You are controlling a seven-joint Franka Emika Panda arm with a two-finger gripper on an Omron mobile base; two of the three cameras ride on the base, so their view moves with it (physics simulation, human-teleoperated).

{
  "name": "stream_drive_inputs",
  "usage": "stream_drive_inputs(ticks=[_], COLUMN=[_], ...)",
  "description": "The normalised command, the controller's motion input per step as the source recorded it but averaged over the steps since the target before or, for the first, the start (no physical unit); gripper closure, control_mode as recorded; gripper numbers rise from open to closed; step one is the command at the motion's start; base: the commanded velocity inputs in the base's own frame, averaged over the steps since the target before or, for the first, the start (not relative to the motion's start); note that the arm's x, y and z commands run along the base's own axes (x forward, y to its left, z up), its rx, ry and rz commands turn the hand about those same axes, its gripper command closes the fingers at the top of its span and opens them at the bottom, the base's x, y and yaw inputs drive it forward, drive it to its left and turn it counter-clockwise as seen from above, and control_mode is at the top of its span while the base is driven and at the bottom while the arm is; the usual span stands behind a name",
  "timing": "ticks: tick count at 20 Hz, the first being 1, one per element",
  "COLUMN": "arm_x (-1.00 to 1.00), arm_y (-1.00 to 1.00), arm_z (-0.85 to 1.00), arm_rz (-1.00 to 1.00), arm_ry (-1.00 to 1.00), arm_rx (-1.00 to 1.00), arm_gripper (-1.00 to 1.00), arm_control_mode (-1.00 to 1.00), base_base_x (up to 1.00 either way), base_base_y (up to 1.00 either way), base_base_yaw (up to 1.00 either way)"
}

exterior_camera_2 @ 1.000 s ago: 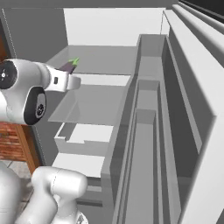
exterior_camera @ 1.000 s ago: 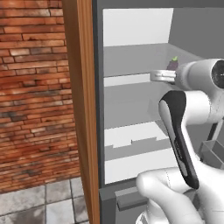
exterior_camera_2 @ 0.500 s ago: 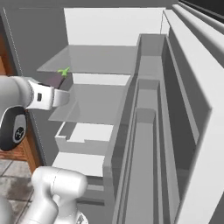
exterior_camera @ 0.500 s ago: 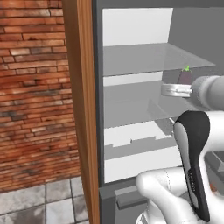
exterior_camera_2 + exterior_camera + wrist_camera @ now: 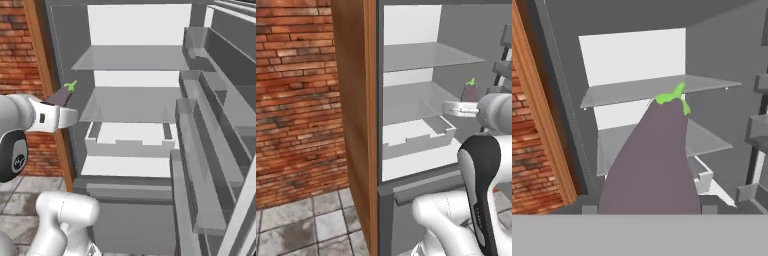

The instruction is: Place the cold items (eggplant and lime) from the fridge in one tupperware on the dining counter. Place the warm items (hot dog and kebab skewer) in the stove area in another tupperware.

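A dark purple eggplant [image 5: 470, 92] with a green stem stands upright in my gripper [image 5: 468, 102], which is shut on its lower part. It hangs in the air in front of the open fridge [image 5: 421, 65], level with the middle glass shelf [image 5: 131, 104]. From the right base camera, the eggplant [image 5: 62, 95] pokes up above the white hand [image 5: 56, 118], left of the fridge opening. In the hand view the eggplant [image 5: 654, 160] looms large, stem pointing at the fridge shelves, and my fingertips show on either side of it.
The fridge holds two bare glass shelves and a white drawer [image 5: 417, 133] below them. Its open door with grey bins [image 5: 200, 150] stretches along the right. A wooden side panel [image 5: 353, 100] and a brick wall [image 5: 291, 100] stand to the left, above a tiled floor [image 5: 301, 225].
The whole picture has shifted, so the base has moved. The arm has drawn back from the fridge shelf with the eggplant still held, now out in front of the opening.
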Motion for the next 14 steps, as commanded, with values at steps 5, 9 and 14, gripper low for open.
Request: stream_drive_inputs(ticks=[5,9,14], arm_x=[0.00,0.00,0.00], arm_y=[0.00,0.00,0.00], arm_z=[0.00,0.00,0.00], arm_rz=[0.00,0.00,0.00], arm_ry=[0.00,0.00,0.00], arm_rx=[0.00,0.00,0.00], arm_gripper=[1.00,1.00,1.00], arm_control_mode=[1.00,1.00,1.00], base_base_x=[-0.70,-0.64,-0.61], base_base_y=[0.45,0.47,0.50], base_base_yaw=[-0.32,-0.40,-0.42])
